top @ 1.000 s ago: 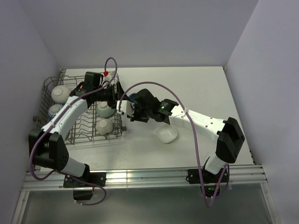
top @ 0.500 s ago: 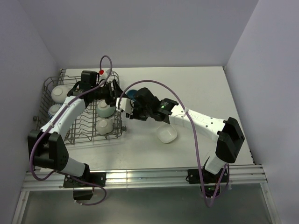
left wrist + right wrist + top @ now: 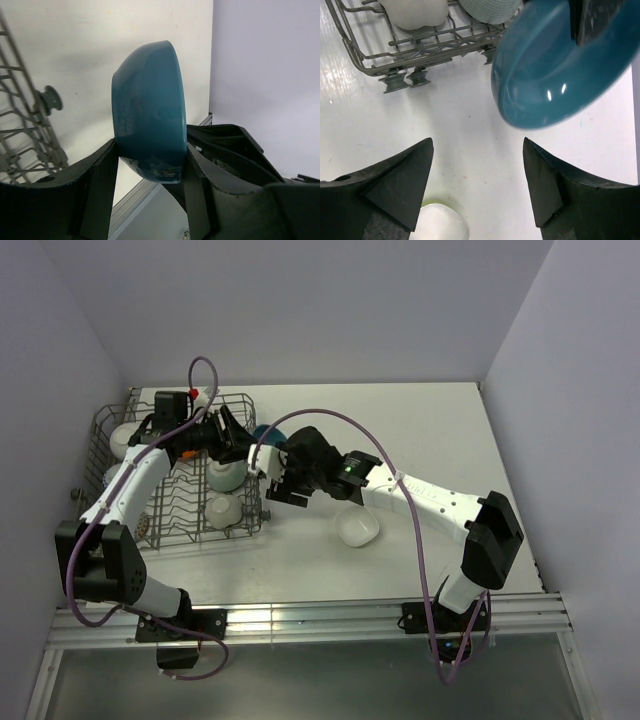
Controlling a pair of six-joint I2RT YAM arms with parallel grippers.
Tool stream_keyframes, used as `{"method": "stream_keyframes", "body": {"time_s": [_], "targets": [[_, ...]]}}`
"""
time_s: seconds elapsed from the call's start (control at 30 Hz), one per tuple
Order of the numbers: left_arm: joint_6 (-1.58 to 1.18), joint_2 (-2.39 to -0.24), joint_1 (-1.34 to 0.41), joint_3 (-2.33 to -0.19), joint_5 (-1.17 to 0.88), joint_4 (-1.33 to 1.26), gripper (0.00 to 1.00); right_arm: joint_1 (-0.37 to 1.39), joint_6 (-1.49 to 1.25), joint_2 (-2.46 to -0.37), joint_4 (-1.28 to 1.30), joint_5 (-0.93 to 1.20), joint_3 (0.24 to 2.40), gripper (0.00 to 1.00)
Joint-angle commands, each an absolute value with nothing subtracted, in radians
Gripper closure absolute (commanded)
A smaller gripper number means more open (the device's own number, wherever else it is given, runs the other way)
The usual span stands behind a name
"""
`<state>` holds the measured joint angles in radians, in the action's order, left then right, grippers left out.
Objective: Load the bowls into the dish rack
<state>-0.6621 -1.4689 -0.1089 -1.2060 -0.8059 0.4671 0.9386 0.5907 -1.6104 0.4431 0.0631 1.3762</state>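
A teal bowl point(image 3: 150, 110) is pinched on edge between the fingers of my left gripper point(image 3: 150, 157), just off the right side of the dish rack point(image 3: 110, 425). From above, the teal bowl point(image 3: 265, 432) hangs beside the left gripper point(image 3: 243, 443). My right gripper point(image 3: 477, 145) stands open just below the teal bowl point(image 3: 555, 75), touching nothing. In the rack sit a white bowl point(image 3: 128, 440), a pale green bowl point(image 3: 225, 475), another white bowl point(image 3: 222, 508) and a blue-patterned bowl point(image 3: 118, 478). A white bowl point(image 3: 357, 530) stands upright on the table.
The rack's near corner and feet point(image 3: 400, 82) are close to the left of the right gripper point(image 3: 278, 485). The upright white bowl point(image 3: 442, 227) lies right under the right wrist. Walls close the table at the back and both sides.
The right gripper has opened and let go of the teal bowl. The left gripper closed on it and has drawn back to the left with it.
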Motion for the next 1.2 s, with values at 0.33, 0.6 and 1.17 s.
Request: {"method": "stream_keyframes", "body": {"time_s": [0.33, 0.6, 1.17], "targets": [[-0.375, -1.384, 0.158, -1.291, -0.643, 0.774, 1.00, 0.907, 0.508, -1.548, 0.417, 0.044, 1.424, 0.08], [-0.040, -1.335, 0.209, -1.404, -0.283, 0.948, 1.00, 0.813, 0.462, -1.517, 0.466, 0.071, 1.402, 0.06], [0.267, -1.402, 0.132, -1.339, 0.164, 0.865, 1.00, 0.712, 0.453, -1.456, 0.486, 0.054, 1.333, 0.04]]}}
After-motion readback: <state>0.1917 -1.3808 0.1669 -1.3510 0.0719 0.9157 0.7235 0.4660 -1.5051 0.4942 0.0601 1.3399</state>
